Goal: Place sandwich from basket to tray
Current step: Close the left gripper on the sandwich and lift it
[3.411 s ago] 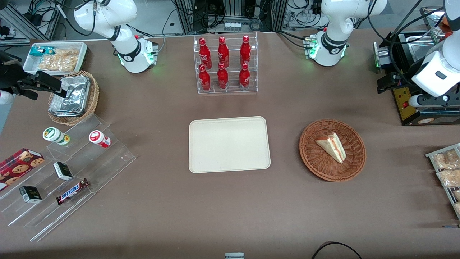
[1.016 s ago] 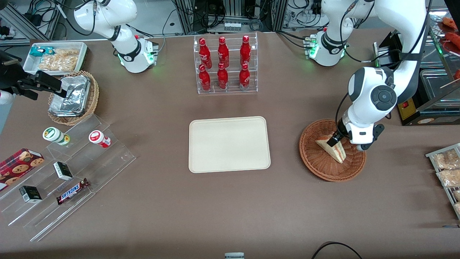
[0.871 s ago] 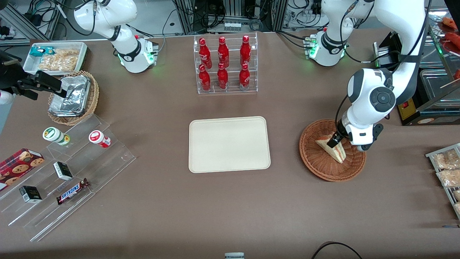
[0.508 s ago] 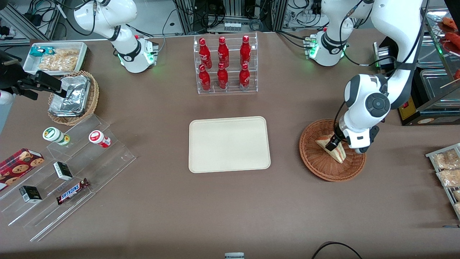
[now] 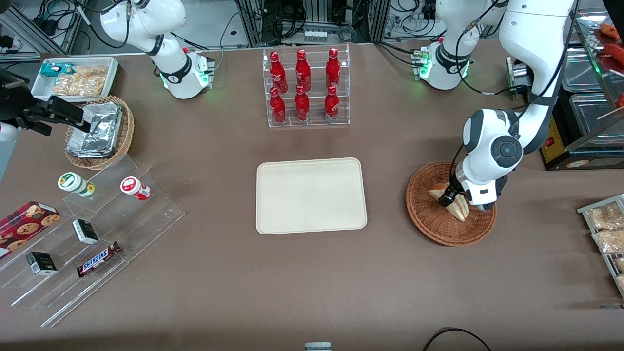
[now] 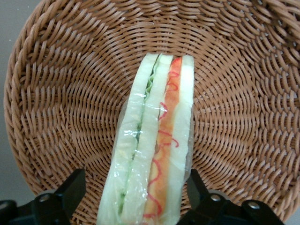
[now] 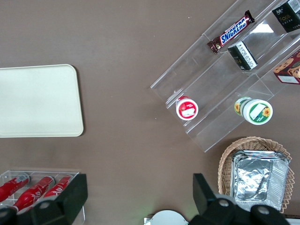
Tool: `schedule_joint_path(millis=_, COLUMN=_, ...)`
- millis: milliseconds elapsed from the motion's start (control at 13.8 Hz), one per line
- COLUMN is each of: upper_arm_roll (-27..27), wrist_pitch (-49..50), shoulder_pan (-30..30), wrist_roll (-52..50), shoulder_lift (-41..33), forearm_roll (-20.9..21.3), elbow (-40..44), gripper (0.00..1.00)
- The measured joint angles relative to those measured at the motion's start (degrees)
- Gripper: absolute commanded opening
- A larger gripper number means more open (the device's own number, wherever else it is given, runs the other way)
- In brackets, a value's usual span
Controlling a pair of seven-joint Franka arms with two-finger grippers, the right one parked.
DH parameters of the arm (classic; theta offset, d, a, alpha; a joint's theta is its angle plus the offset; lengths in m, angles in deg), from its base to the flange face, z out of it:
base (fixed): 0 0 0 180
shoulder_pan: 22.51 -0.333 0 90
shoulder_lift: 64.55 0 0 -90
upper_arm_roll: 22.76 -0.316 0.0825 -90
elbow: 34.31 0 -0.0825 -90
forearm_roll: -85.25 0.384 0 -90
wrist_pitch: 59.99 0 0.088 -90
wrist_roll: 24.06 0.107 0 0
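— Where's the sandwich (image 6: 154, 145)?
— Lying in the basket (image 5: 438, 229), right of frame centre. The gripper (image 6: 136, 194) straddles it, fingers (image 6: 72, 187) spread apart, not clamped.
— And the tray (image 5: 273, 214)?
— Bare, mid-frame, well apart.

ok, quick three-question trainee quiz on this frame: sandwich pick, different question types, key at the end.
1. True or false: the sandwich lies on the tray.
2. Multiple choice: the end effector is A) over the tray, B) down in the basket with a finger on each side of the sandwich, C) above the red bottles.
3. Fill in: the end effector's fingers are ____ (open/shut).

Key: 1 false, it lies in the basket and nothing lies on the tray. 2 B. 3 open, with a gap visible between each finger and the wrap in the left wrist view.
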Motion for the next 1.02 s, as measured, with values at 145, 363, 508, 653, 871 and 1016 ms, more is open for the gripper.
schedule_joint_path(millis=145, upper_arm_roll=0.0, wrist_pitch=0.1, shoulder_pan=0.0, wrist_roll=0.0, shoulder_lift=0.0, forearm_roll=0.0, elbow=0.3, gripper=0.14)
schedule_joint_path(millis=363, upper_arm_roll=0.0, wrist_pitch=3.6, shoulder_pan=0.0, wrist_roll=0.0, shoulder_lift=-0.1, forearm_roll=0.0, elbow=2.6, gripper=0.11)
schedule_joint_path(millis=508, upper_arm_roll=0.1, wrist_pitch=11.4, shoulder_pan=0.1, wrist_roll=0.3, shoulder_lift=-0.2, forearm_roll=0.1, elbow=7.0, gripper=0.11)
schedule_joint_path(millis=653, upper_arm_roll=0.3, wrist_pitch=21.1, shoulder_pan=0.2, wrist_roll=3.4, shoulder_lift=-0.4, forearm_roll=0.1, elbow=13.0, gripper=0.11)
schedule_joint_path(millis=871, upper_arm_roll=2.4, wrist_pitch=30.4, shoulder_pan=0.3, wrist_roll=8.5, shoulder_lift=-0.5, forearm_roll=0.1, elbow=19.5, gripper=0.1)
schedule_joint_path(millis=1016, upper_arm_roll=6.1, wrist_pitch=31.2, shoulder_pan=0.4, wrist_roll=9.4, shoulder_lift=-0.4, forearm_roll=0.1, elbow=21.2, gripper=0.09)
